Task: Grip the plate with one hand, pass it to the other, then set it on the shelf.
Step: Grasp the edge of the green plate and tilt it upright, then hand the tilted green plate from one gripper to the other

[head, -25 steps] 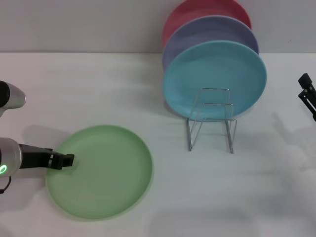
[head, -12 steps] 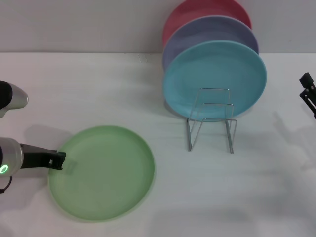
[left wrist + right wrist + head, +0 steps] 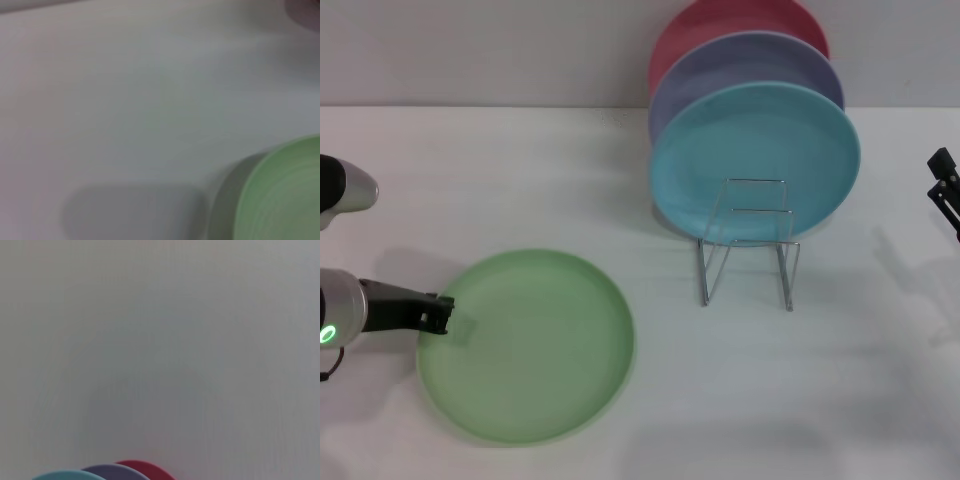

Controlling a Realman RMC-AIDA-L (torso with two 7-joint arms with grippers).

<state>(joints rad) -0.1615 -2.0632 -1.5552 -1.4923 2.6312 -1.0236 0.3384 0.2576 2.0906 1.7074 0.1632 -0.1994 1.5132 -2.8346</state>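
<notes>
Light-green plate (image 3: 528,345) is seen lying flat on the white table (image 3: 520,180), front-left, well apart from the wire shelf (image 3: 748,243). Left tool (image 3: 438,314) is positioned at the plate's left rim, tip touching or just over the edge. Its fingers are pinching the rim.

In the left wrist view, only an arc of the plate (image 3: 282,195) and its shadow on the table are caught; no fingers are shown.

The shelf's front slots are unfilled. Teal-blue plate (image 3: 755,165) is stood upright just behind them, with the lavender plate (image 3: 750,65) and red plate (image 3: 720,25) stacked behind it.

Right tool (image 3: 945,190) is parked at the far right edge, clear of the shelf; finger state cannot be told. The three plate tops (image 3: 110,472) are glimpsed in the right wrist view.
</notes>
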